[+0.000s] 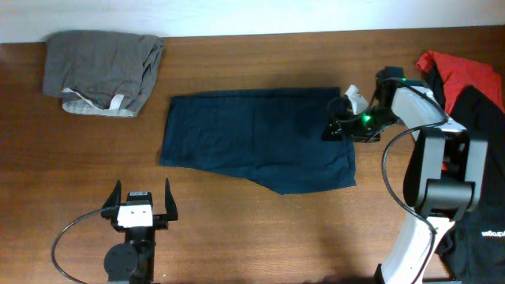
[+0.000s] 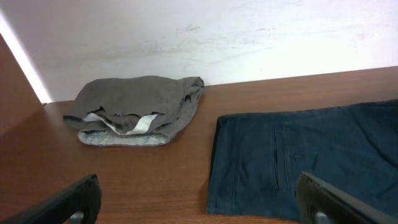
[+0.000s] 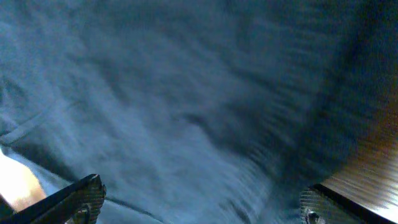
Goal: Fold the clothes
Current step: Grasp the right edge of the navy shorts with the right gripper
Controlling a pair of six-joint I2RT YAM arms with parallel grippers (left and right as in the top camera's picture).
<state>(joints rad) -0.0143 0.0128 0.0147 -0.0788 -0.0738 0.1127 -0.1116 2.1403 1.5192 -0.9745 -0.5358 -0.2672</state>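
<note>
A dark navy shorts-like garment (image 1: 256, 138) lies spread flat across the middle of the table; it also shows at the right of the left wrist view as navy cloth (image 2: 311, 158) and fills the right wrist view (image 3: 186, 106). My right gripper (image 1: 338, 125) hovers over its right edge, jaws wide open, nothing between them (image 3: 202, 208). My left gripper (image 1: 140, 201) rests near the table's front edge, open and empty (image 2: 199, 205), short of the garment's left end. A grey garment (image 1: 102, 71) lies bundled at the back left (image 2: 137, 109).
A red-and-black pile of clothes (image 1: 469, 87) lies at the far right, partly behind the right arm's base (image 1: 442, 189). A white wall (image 2: 217, 37) runs along the table's back edge. Bare wood (image 1: 260, 229) shows in front of the navy garment.
</note>
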